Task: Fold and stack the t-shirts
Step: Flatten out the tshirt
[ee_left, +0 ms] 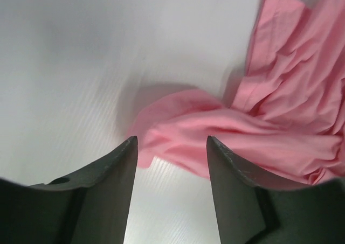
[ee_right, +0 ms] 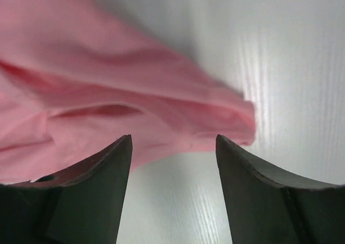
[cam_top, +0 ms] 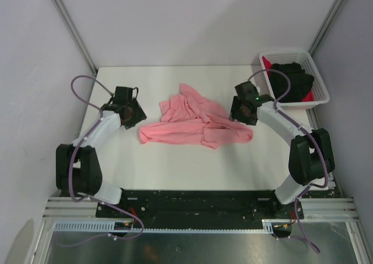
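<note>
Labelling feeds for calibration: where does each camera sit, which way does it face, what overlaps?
Top external: above and behind the bases, looking down on table, both arms, left hand, right hand, pink shirt, basket.
Left wrist: on left arm, looking past its open fingers at the shirt's left end.
Right wrist: on right arm, looking past its open fingers at the shirt's right end.
Shared: all three show the pink shirt on the table.
</note>
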